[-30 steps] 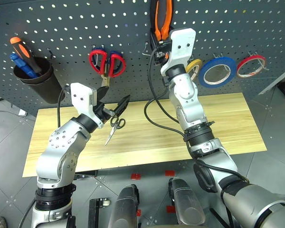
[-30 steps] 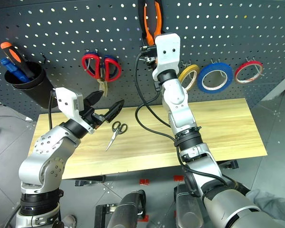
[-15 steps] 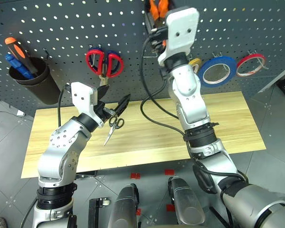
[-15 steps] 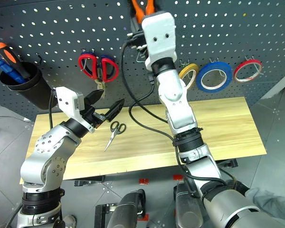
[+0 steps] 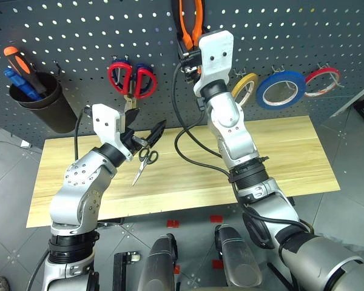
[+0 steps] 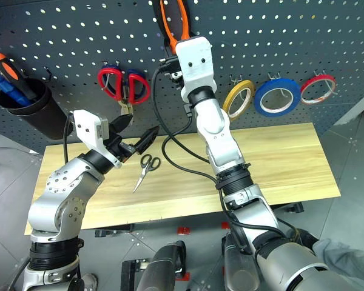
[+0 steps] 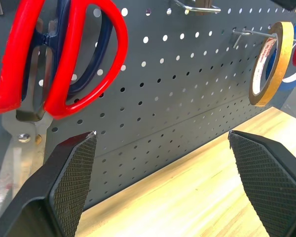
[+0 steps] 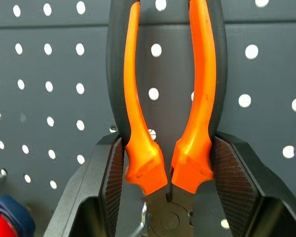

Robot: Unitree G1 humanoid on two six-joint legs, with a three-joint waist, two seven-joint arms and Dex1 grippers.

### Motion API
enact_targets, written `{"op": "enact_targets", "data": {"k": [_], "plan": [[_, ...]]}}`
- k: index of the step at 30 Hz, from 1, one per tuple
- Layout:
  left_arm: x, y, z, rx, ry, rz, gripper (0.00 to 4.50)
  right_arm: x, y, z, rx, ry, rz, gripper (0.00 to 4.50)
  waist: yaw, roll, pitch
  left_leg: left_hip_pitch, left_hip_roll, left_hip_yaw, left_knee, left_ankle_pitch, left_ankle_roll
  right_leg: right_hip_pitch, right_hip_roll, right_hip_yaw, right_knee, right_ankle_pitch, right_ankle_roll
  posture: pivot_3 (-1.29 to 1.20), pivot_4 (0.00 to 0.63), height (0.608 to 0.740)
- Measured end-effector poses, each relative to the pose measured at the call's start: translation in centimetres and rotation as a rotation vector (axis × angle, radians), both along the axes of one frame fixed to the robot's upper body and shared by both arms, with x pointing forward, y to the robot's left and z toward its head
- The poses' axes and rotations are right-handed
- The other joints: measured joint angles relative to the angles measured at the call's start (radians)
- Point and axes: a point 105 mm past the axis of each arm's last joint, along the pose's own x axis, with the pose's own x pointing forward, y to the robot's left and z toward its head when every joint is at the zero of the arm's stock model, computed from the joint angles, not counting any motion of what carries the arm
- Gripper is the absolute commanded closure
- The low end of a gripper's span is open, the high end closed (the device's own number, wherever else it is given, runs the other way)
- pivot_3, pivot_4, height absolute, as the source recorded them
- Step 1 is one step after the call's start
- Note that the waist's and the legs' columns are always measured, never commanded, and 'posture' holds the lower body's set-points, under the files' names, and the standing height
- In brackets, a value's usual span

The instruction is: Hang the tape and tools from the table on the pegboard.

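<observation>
My right gripper point(image 8: 170, 183) is shut on the pliers point(image 8: 167, 98), with a pad on each side near the pivot. It holds them high against the dark grey pegboard point(image 5: 79, 30), orange-and-black handles point(image 5: 189, 21) pointing up. My left gripper point(image 5: 147, 125) hangs open and empty over the left part of the table point(image 5: 291, 157). The small black-handled scissors point(image 5: 144, 162) lie on the wood just below its fingers. The blue tape point(image 5: 281, 90) hangs on a pegboard hook at the right.
Red-handled scissors point(image 5: 132, 79) hang on the pegboard behind my left gripper. A yellow roll point(image 5: 245, 85) and a thin red roll point(image 5: 321, 82) flank the blue tape. A black cup point(image 5: 45, 106) at the left holds an orange-and-black screwdriver point(image 5: 21, 63).
My right gripper has carried the pliers a little to the left along the pegboard. My left gripper and the black scissors have stayed put.
</observation>
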Motion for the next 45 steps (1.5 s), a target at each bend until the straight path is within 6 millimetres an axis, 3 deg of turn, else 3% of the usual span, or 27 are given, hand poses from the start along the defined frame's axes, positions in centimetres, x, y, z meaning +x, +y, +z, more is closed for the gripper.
{"op": "enact_targets", "data": {"k": [4, 10, 17, 22, 26, 34, 39, 45], "plan": [[0.2, 0.1, -0.3, 0.000, 0.008, 0.006, 0.00, 0.2, 0.0, -0.7, 0.003, 0.029, 0.004, 2.20, 0.000, 0.000, 0.000, 0.000, 0.000, 0.000, 0.000, 0.000, 0.000, 0.000, 0.000, 0.000, 0.000, 0.000, 0.000, -0.11, 0.352, 0.740], [0.2, -0.2, -0.5, 0.008, 0.007, 0.004, 0.00, 0.8, -0.2, -3.3, -0.014, 0.144, 0.016, 2.20, 0.000, 0.000, 0.000, 0.000, 0.000, 0.000, 0.000, 0.000, 0.000, 0.000, 0.000, 0.000, 0.000, 0.000, 0.000, -0.11, 0.351, 0.740], [0.2, 0.0, -0.8, 0.019, 0.014, 0.017, 0.00, 0.3, -0.8, -3.4, -0.001, 0.157, 0.025, 0.04, 0.000, 0.000, 0.000, 0.000, 0.000, 0.000, 0.000, 0.000, 0.000, 0.000, 0.000, 0.001, 0.000, 0.000, 0.000, -0.12, 0.348, 0.740], [0.2, 0.7, -2.3, 0.055, 0.058, 0.059, 0.00, -0.7, -1.3, -4.9, -0.031, 0.221, 0.067, 0.04, 0.001, 0.000, 0.000, 0.000, 0.000, 0.000, 0.000, 0.000, 0.000, 0.000, 0.000, 0.000, 0.000, 0.000, 0.000, -0.12, 0.342, 0.740], [0.2, 1.5, -4.4, 0.108, 0.138, 0.116, 0.00, -2.0, -1.8, -8.8, -0.126, 0.374, 0.130, 0.04, 0.003, 0.000, 0.000, 0.000, 0.000, 0.000, 0.000, 0.000, 0.000, 0.000, 0.000, 0.001, 0.000, 0.000, -0.001, -0.12, 0.341, 0.740], [0.2, 5.3, -10.4, 0.311, 0.430, 0.275, 0.00, -7.8, -2.1, -15.5, -0.291, 0.711, 0.411, 0.04, 0.003, 0.000, 0.000, 0.000, 0.000, -0.001, 0.000, -0.002, 0.004, 0.000, 0.001, 0.001, 0.001, 0.000, 0.000, -0.14, 0.351, 0.740], [0.4, 6.8, -14.1, 0.372, 0.614, 0.318, 0.00, -11.1, -1.9, -17.8, -0.452, 0.849, 0.572, 0.04, 0.006, -0.001, 0.000, 0.000, 0.000, -0.002, 0.000, -0.003, 0.005, 0.000, 0.001, 0.000, 0.000, 0.000, 0.000, -0.15, 0.358, 0.740], [1.3, 7.6, -16.4, 0.373, 0.717, 0.339, 0.00, -12.2, -1.6, -18.0, -0.496, 0.882, 0.639, 0.04, 0.006, -0.002, 0.001, 0.000, 0.000, -0.002, 0.001, -0.003, 0.004, 0.000, 0.001, -0.001, 0.000, 0.000, 0.000, -0.15, 0.356, 0.740]]}}
